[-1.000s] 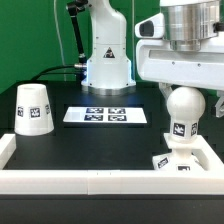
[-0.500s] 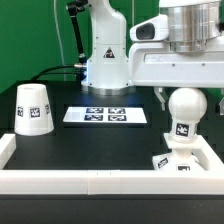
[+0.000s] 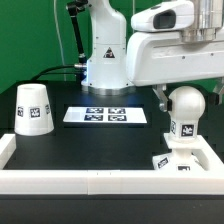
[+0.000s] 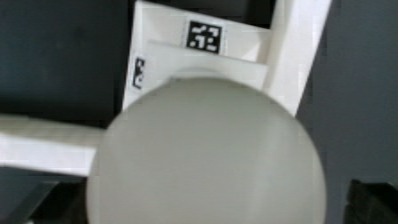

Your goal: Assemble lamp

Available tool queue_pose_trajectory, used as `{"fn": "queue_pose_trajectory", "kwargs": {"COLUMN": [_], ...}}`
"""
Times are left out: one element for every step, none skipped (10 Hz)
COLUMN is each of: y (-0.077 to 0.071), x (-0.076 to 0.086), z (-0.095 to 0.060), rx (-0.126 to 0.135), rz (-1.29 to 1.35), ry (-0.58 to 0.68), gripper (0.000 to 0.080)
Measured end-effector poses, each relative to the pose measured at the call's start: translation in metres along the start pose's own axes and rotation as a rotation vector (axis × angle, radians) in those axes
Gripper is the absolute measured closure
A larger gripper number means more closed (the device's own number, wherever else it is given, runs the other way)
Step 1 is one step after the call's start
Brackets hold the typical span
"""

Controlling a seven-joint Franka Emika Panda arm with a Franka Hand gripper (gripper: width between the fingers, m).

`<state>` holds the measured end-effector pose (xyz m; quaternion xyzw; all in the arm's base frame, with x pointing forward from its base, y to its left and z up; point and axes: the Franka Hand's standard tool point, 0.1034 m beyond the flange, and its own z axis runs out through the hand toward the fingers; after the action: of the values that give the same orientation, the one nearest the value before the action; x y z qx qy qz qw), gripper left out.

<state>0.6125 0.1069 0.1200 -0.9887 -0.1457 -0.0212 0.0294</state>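
The round white bulb (image 3: pixel 184 106) stands upright with its neck on the flat square base (image 3: pixel 168 162) at the exterior view's right. My gripper (image 3: pixel 186 96) hangs over the bulb's top with a finger on each side and a small gap showing beside the bulb, so it looks open. In the wrist view the bulb (image 4: pixel 205 150) fills most of the picture, with the base and its tag (image 4: pixel 205 38) beyond it and my gripper (image 4: pixel 214 208) straddling it. The tapered shade (image 3: pixel 33 108) stands alone at the exterior view's left.
The marker board (image 3: pixel 105 115) lies flat in the middle of the black table. A white raised wall (image 3: pixel 90 182) runs along the front and sides. The robot's white pedestal (image 3: pixel 105 62) stands behind the marker board.
The hand and wrist housing have turned while the bulb stayed standing on the base. The shade has not moved.
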Motion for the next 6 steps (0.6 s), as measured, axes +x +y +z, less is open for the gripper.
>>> {"fn": "queue_pose_trajectory", "kwargs": {"y": [0.0009, 0.0024, 0.0035, 0.0046, 0.0059, 0.0069], "x": [-0.0006, -0.001, -0.0012, -0.0015, -0.0018, -0.0019], "z": [0.001, 0.0015, 0.0017, 0.0019, 0.002, 0.002], "rx": [0.0, -0.002, -0.004, -0.007, -0.01, -0.011], "rz": [-0.014, -0.099, -0.168, -0.222, -0.275, -0.353], "ry": [-0.002, -0.003, -0.004, -0.006, -0.007, -0.008], "gripper": [0.0101, 0.0101, 0.0101, 0.0101, 0.0101, 0.0101]}}
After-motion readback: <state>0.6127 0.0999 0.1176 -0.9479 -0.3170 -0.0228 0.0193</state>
